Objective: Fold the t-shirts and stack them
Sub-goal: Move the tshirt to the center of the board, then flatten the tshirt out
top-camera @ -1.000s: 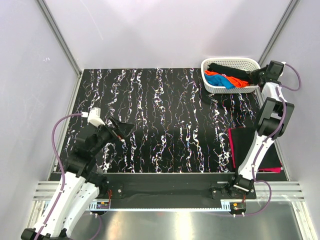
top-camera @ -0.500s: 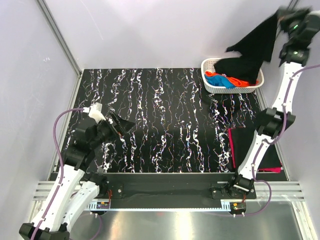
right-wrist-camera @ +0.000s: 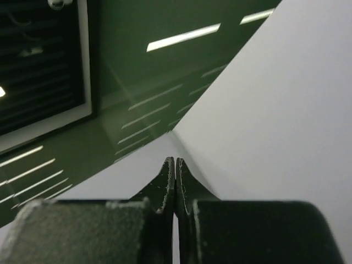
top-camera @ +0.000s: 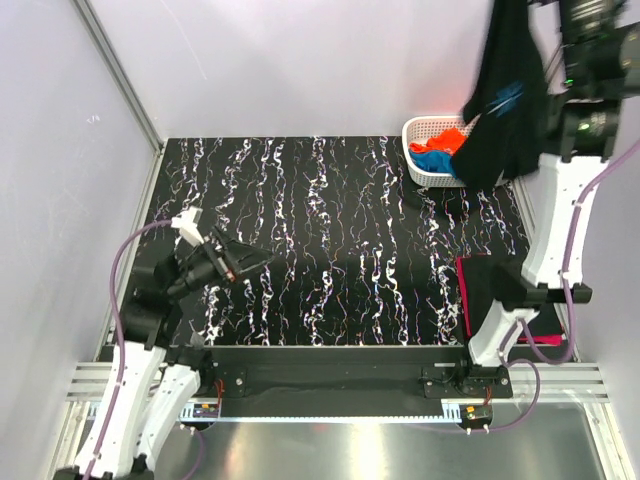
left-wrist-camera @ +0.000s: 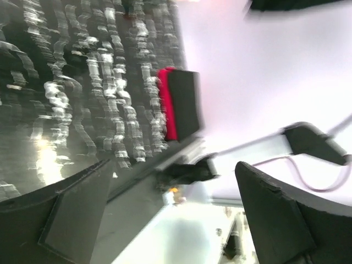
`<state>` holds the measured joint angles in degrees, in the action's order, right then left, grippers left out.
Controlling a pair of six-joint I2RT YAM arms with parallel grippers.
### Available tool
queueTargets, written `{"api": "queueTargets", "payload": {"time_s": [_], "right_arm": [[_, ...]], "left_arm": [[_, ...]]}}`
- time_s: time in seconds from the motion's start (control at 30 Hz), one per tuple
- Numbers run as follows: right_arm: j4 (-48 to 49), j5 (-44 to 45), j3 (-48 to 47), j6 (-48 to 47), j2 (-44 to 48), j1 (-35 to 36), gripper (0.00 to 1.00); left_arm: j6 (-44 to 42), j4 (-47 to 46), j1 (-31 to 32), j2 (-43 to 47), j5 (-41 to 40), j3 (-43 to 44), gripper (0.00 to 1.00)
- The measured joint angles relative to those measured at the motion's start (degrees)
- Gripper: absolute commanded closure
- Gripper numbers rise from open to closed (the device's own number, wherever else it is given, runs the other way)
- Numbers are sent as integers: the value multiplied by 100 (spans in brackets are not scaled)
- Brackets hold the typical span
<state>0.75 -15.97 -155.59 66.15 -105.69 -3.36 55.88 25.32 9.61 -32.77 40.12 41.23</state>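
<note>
Grippers well apart, right gripper (right-wrist-camera: 175,165) raised high, clamped on large black cloth t-shirt (top-camera: 500,130) hanging beneath it above white plastic lattice basket (top-camera: 420,126), left gripper (top-camera: 248,262) spread wide, empty, folded black and magenta shirts (top-camera: 492,290) far to its right.

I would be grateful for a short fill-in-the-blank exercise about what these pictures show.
1. The t-shirt hanging from the right gripper is ____ in colour.
2. In the basket lie an orange shirt and a ____ one.
3. The left gripper is ____ and holds nothing.
4. The folded black shirt lies beside the ____ arm's base.
Missing words: black; blue; open; right.
</note>
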Motion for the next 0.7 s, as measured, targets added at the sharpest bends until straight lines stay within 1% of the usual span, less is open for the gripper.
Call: {"api": "queueTargets", "payload": {"time_s": [0.03, 0.13, 0.17, 0.2, 0.27, 0.3, 0.33, 0.4, 0.47, 0.5, 0.53, 0.6, 0.63, 0.7], "right_arm": [[2, -48, 120, -15, 111, 232, 100], [70, -234, 1058, -101, 608, 1016, 100], [87, -293, 1552, -144, 817, 1276, 94], [92, -341, 1930, -181, 962, 1497, 76], [144, -446, 3056, -286, 1318, 1952, 64], [153, -494, 3545, -339, 1473, 2129, 56], [146, -525, 4201, -385, 1652, 2323, 49], [26, -647, 5545, -544, 2022, 2621, 41], [-170, -774, 6852, -813, 2321, 2813, 37], [-422, -807, 7484, -970, 2481, 2857, 32], [-664, -813, 8037, -1115, 2616, 2868, 1], [-1196, -791, 9103, -1425, 2999, 2859, 0], [-1510, -769, 9565, -1554, 3237, 2852, 0], [-1952, -769, 10236, -1735, 3814, 2850, 0]], "left_arm": [[256, -195, -31, 170, 87, -129, 1], [957, -754, -76, 758, 170, -361, 1], [1187, -1005, -79, 946, 212, -393, 1], [1355, -1255, -79, 1071, 251, -417, 6], [1639, -1700, -81, 1252, 402, -422, 11], [1644, -1775, -81, 1279, 479, -391, 15], [1561, -1694, -81, 1274, 540, -315, 15], [1182, -1113, -81, 1169, 549, 48, 15], [435, -87, -81, 914, 428, 815, 13], [142, 286, -81, 800, 321, 1143, 13], [-214, 697, -81, 673, 205, 1530, 13], [-793, 1311, -81, 522, -79, 2063, 15], [-1027, 1545, -81, 490, -184, 2194, 19], [-1351, 1937, -81, 455, -315, 2210, 23]]}}
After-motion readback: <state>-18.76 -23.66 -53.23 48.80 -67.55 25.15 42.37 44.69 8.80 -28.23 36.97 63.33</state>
